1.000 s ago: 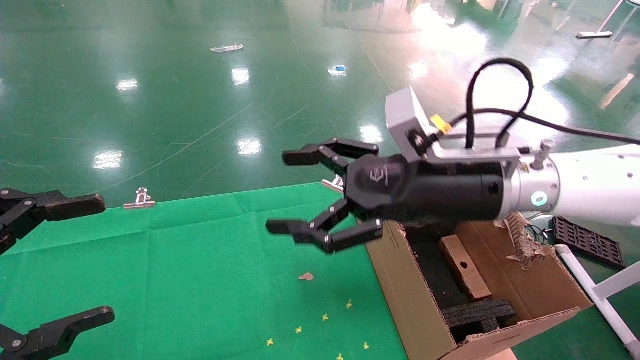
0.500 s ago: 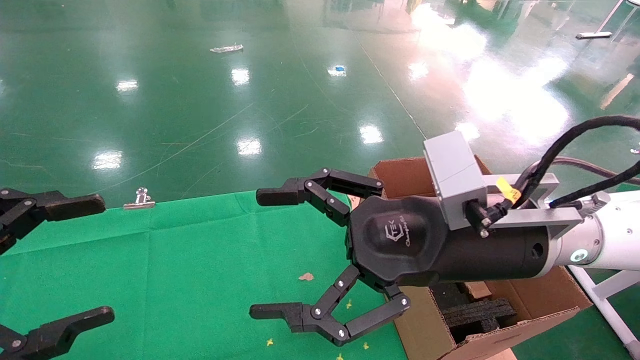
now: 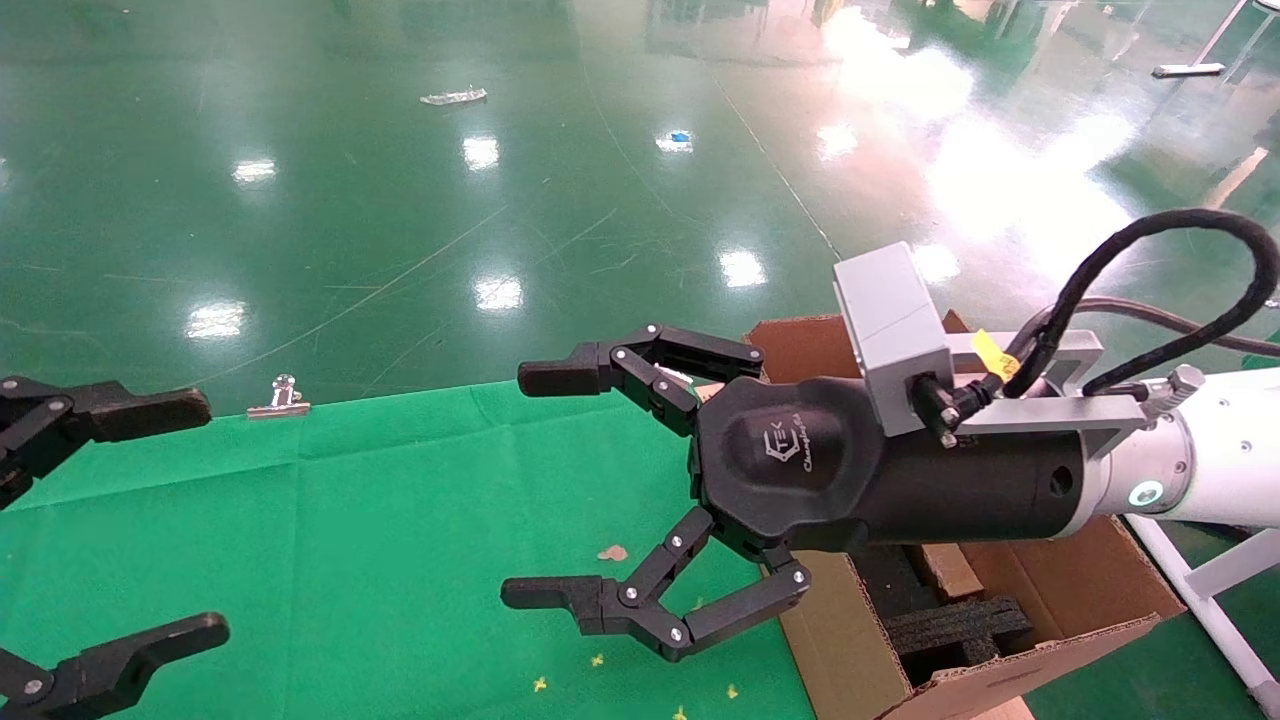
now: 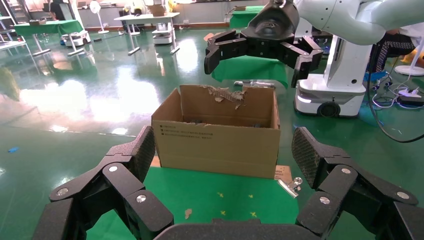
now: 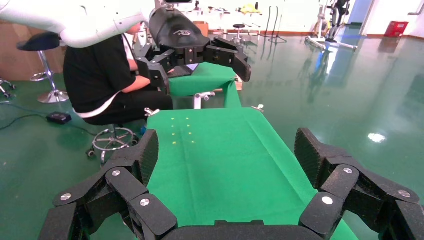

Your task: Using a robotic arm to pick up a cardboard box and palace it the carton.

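Observation:
My right gripper (image 3: 535,485) on the white robotic arm (image 3: 1215,470) is open and empty. It hangs above the green table's right edge, beside and above the carton (image 3: 1070,600). The carton stands open with black foam (image 3: 955,625) inside. A small part of the brown cardboard box (image 3: 945,570) shows inside the carton, under the arm. The left wrist view shows the carton's printed side (image 4: 220,145) and ragged flap, with the right gripper (image 4: 257,60) above it. My left gripper (image 3: 200,518) is open and parked at the table's left side.
A green cloth (image 3: 380,520) covers the table, with small yellow marks (image 3: 650,635) and a brown scrap (image 3: 612,552). A metal binder clip (image 3: 280,398) sits at the far edge. A white frame (image 3: 1210,600) stands right of the carton. A seated person (image 5: 105,80) is behind the left arm.
My right gripper has come lower and nearer over the carton's table-side wall, and now covers most of the cardboard box. It stays open. The left gripper has not moved.

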